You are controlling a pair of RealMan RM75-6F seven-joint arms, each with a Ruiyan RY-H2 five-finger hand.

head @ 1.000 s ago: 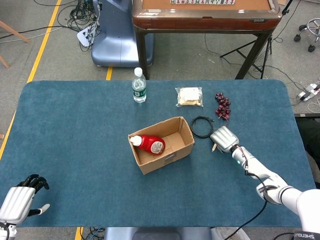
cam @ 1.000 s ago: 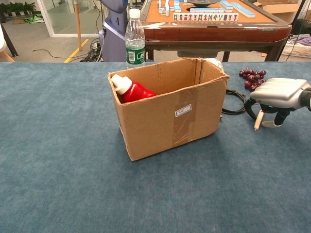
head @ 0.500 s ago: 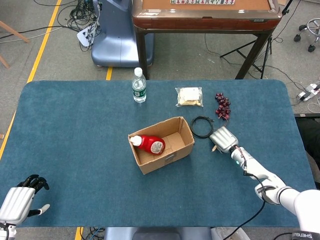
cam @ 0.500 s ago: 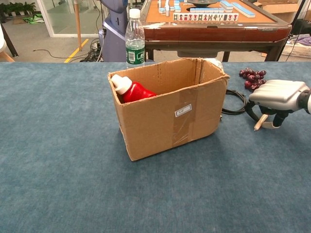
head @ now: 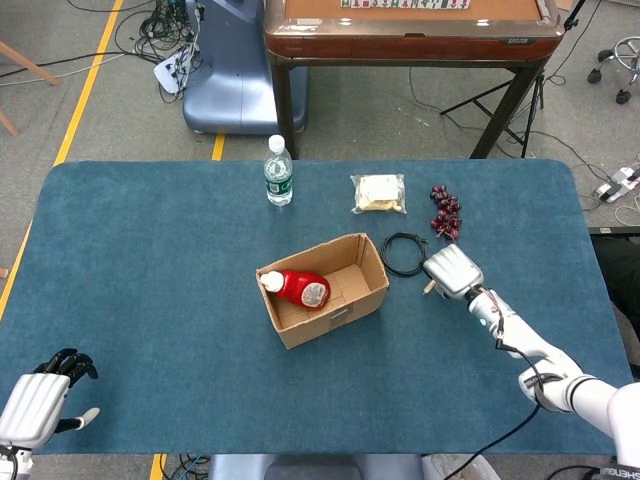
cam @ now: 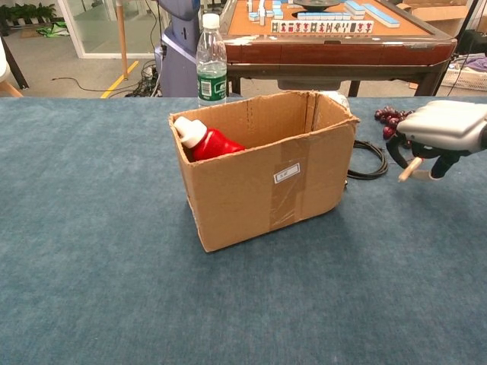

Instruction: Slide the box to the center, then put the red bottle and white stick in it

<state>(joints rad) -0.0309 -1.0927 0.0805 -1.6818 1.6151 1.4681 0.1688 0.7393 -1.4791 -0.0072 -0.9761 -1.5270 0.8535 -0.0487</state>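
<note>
An open cardboard box (head: 342, 297) (cam: 274, 182) stands near the table's middle. The red bottle (head: 300, 288) (cam: 207, 141) with a white cap lies inside it. To the right of the box, my right hand (head: 452, 272) (cam: 445, 129) grips the white stick (cam: 409, 169) (head: 428, 288), lifted off the cloth; the stick's end pokes out below the fingers. My left hand (head: 40, 398) rests at the table's near left corner, fingers curled, holding nothing.
A black cable coil (head: 403, 254) (cam: 368, 160) lies between box and right hand. Dark grapes (head: 445, 211) (cam: 391, 122), a snack packet (head: 379, 192) and a water bottle (head: 279, 171) (cam: 211, 62) sit behind. A wooden table (head: 410, 30) stands beyond the far edge.
My right hand has risen from the cloth with the white stick in it, moving slightly back and right. The box, bottle and left hand have not moved.
</note>
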